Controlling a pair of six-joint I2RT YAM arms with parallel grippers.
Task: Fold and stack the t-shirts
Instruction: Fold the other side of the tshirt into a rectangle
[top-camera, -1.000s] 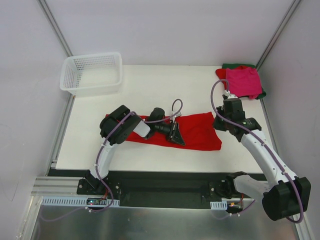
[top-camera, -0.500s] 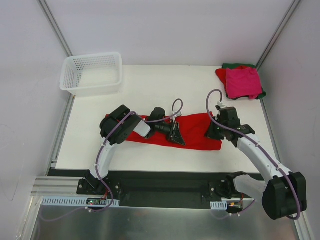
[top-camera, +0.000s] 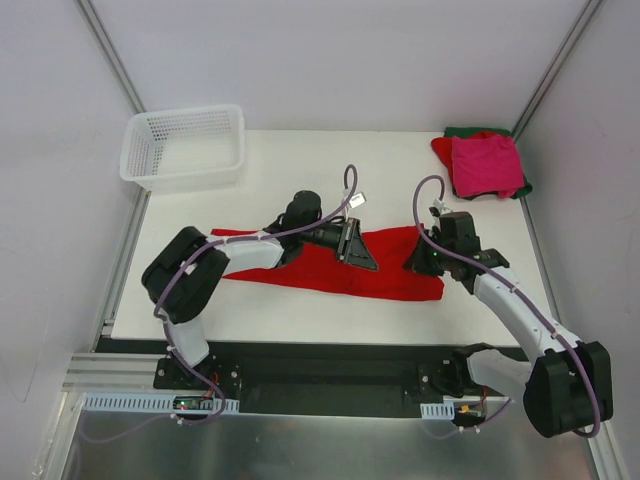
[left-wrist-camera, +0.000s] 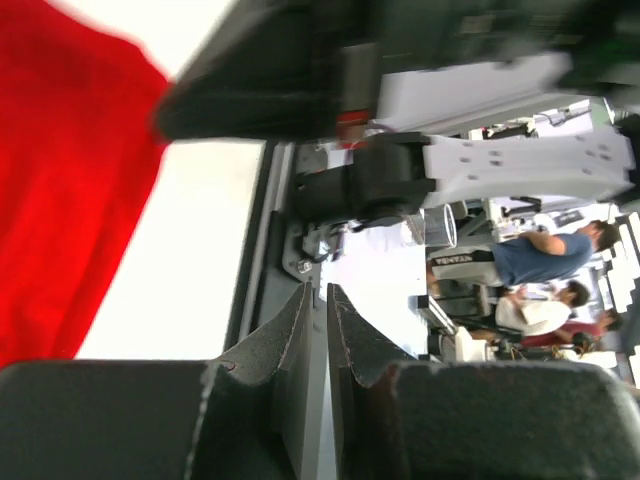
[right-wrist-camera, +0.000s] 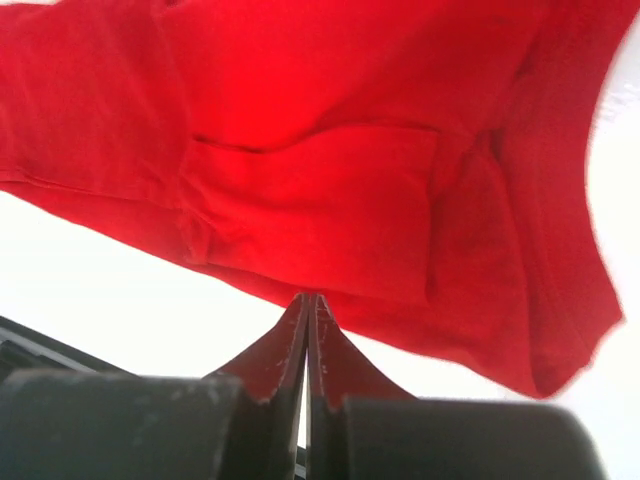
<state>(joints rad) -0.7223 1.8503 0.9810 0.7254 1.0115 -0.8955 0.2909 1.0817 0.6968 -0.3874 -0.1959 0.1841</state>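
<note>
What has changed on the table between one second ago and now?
The right gripper moved slightly toward the near edge, staying at the right end of the red t-shirt, fingers shut. The left arm swung its elbow out left; the left gripper rose, fingers a little apart, empty. T-shirt, stack and basket stayed put.

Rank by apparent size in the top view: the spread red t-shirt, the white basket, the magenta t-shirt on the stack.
1. red t-shirt: the widest spread, clearly ahead of the basket.
2. white basket: clearly smaller than the red one in area.
3. magenta t-shirt: folded, clearly the smallest.
</note>
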